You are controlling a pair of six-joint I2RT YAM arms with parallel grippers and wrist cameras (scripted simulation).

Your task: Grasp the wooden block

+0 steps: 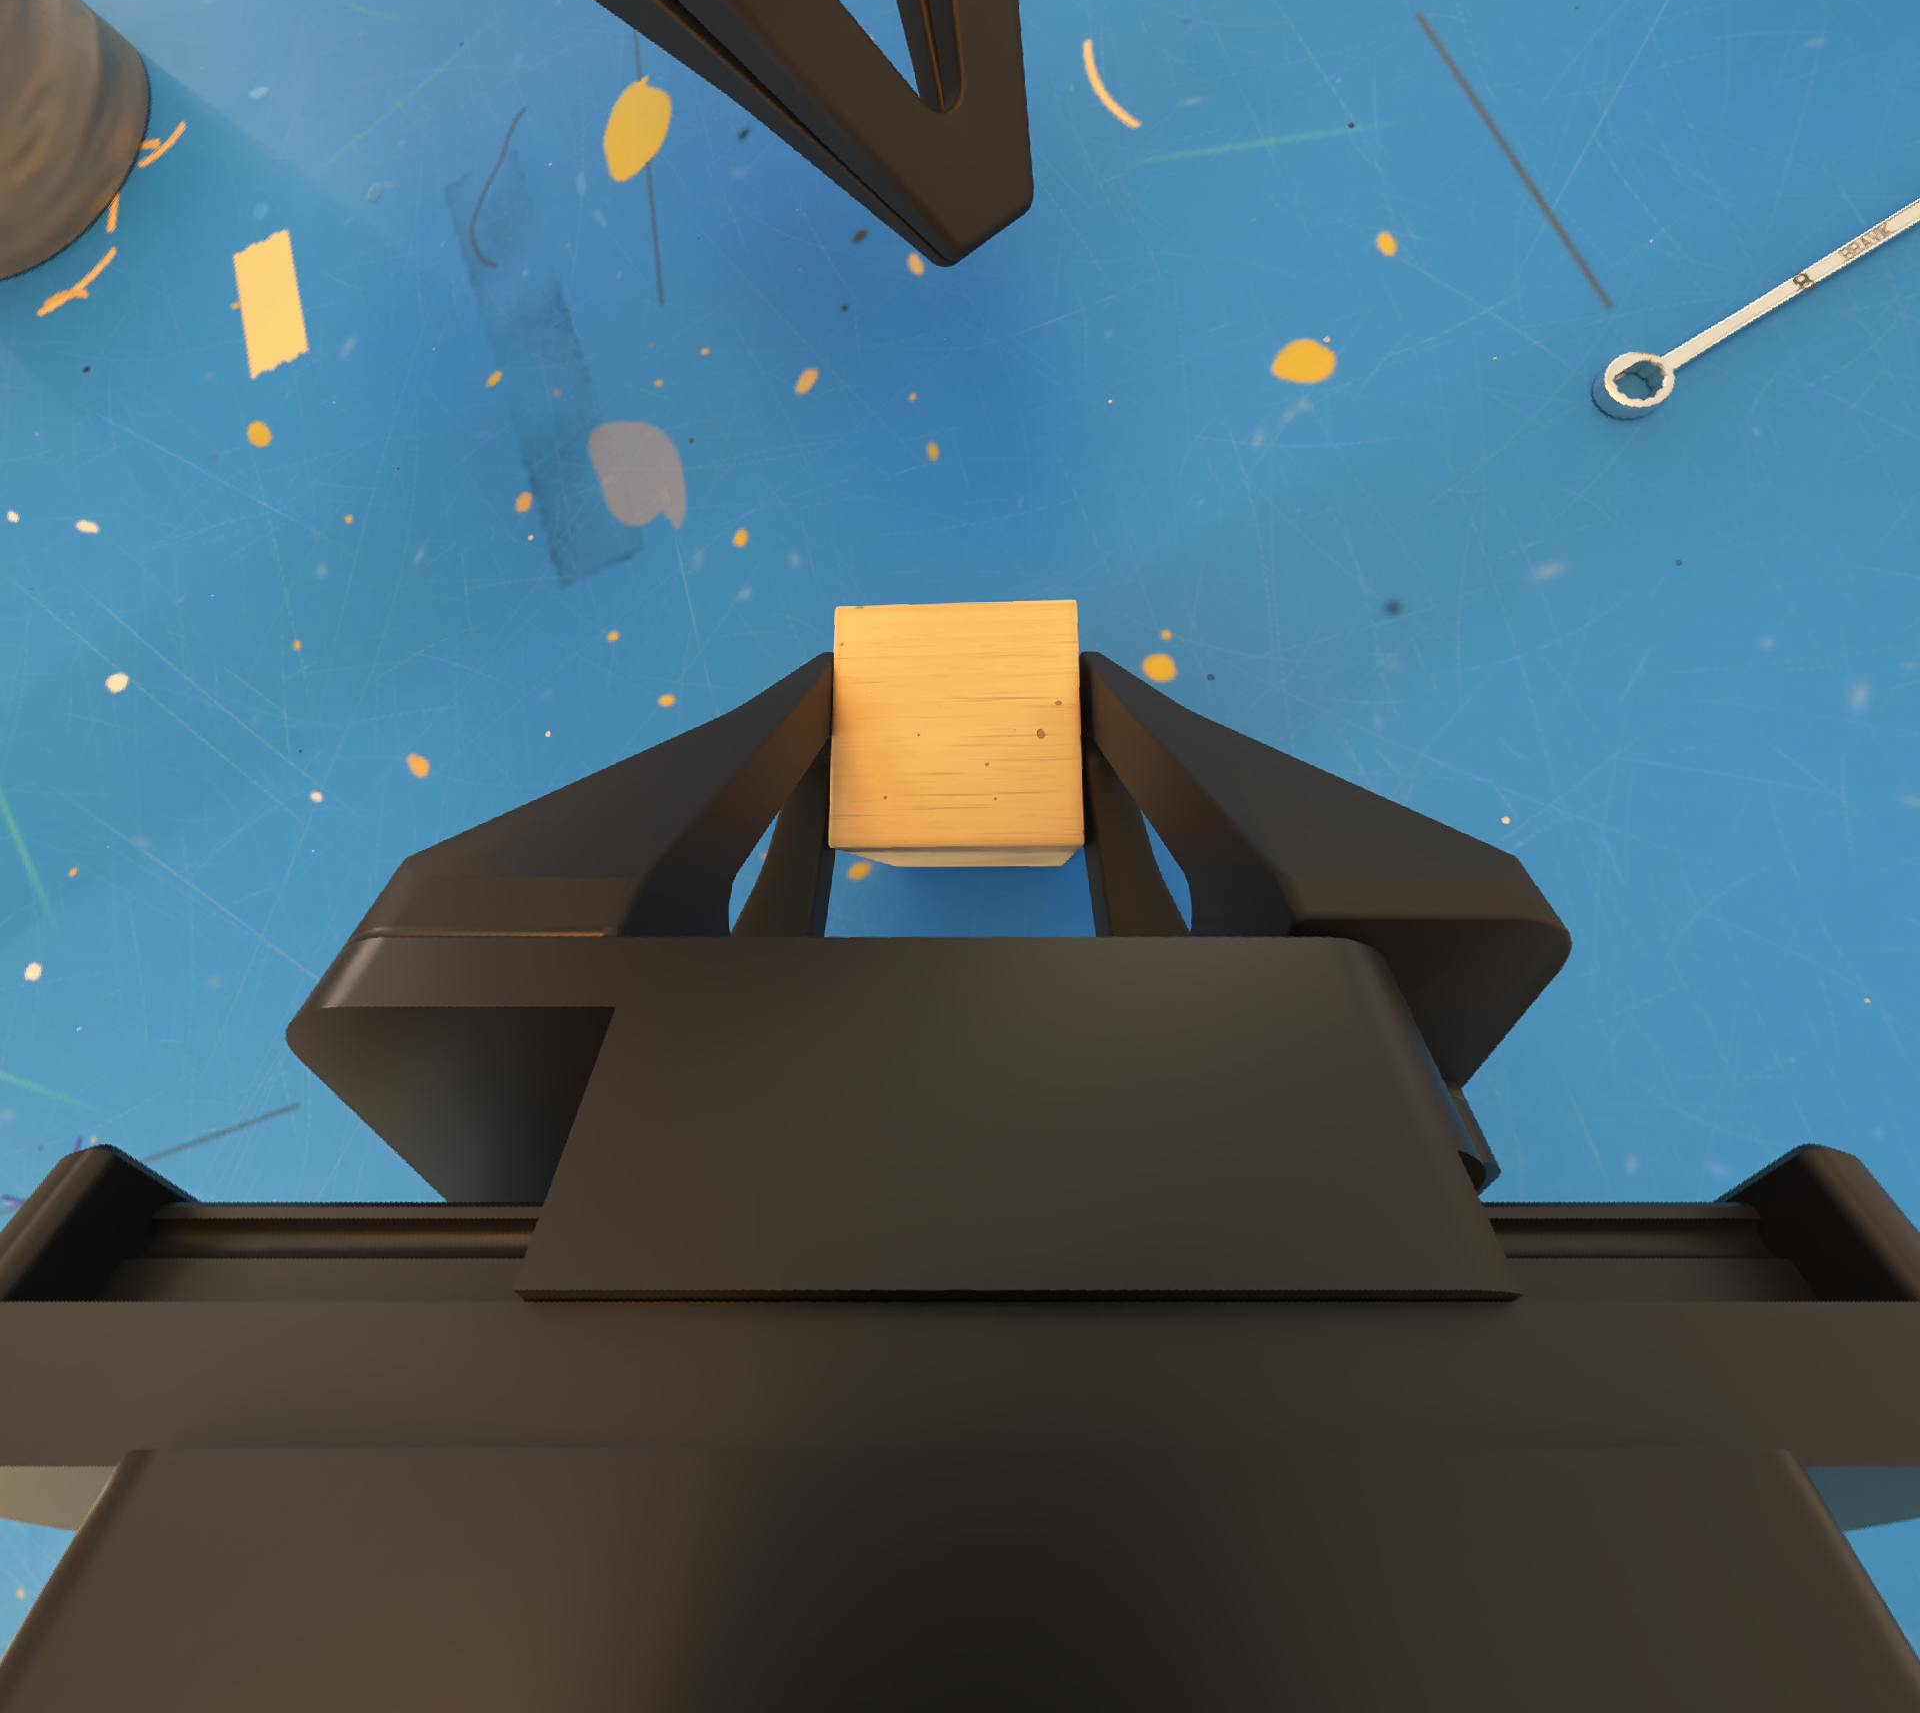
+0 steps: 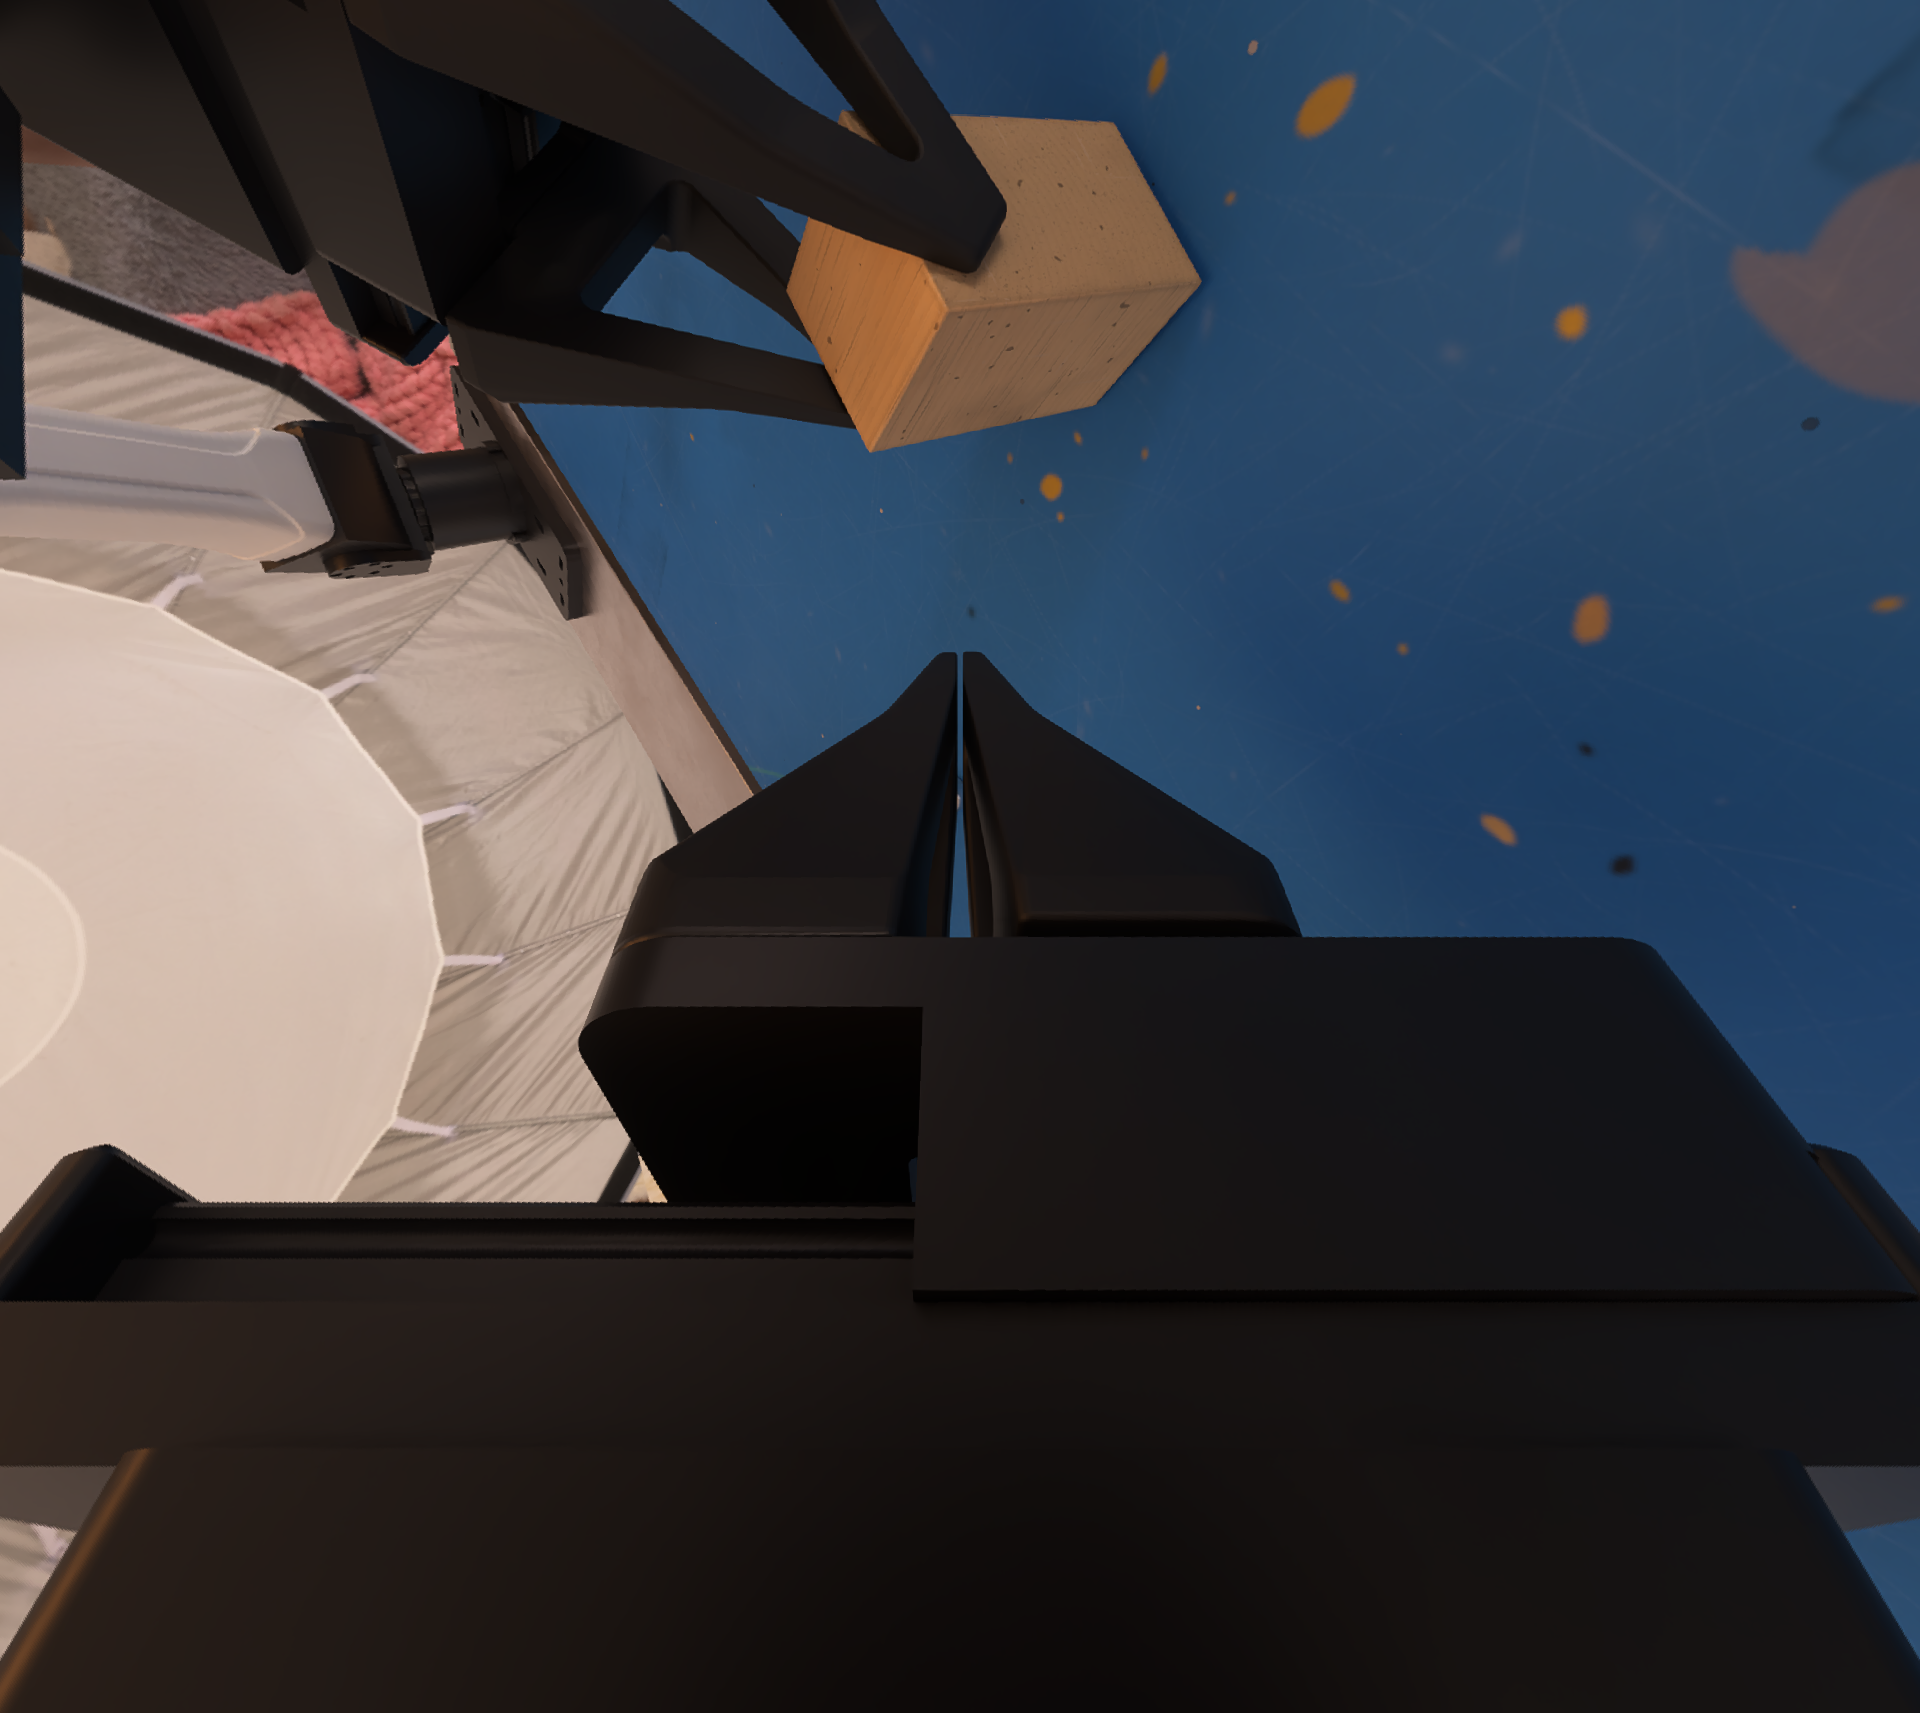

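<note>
The wooden block (image 1: 956, 728) is a light tan cube. In the left wrist view my left gripper (image 1: 956, 676) is shut on it, one black finger pressed on each side. The block sits just above or on the blue table (image 1: 1351, 728); I cannot tell which. The right wrist view shows the same block (image 2: 1029, 313) held by the left gripper's fingers (image 2: 935, 209) at the upper middle. My right gripper (image 2: 959, 661) is shut and empty, its fingertips together, a short way from the block. It also shows at the top of the left wrist view (image 1: 951, 240).
A silver ring spanner (image 1: 1683, 354) lies on the blue table at the right. A dark grey cylinder (image 1: 62, 125) stands at the left edge. The table's edge (image 2: 665, 707) runs beside my right gripper, with a white umbrella-like lamp shade (image 2: 208, 884) beyond it.
</note>
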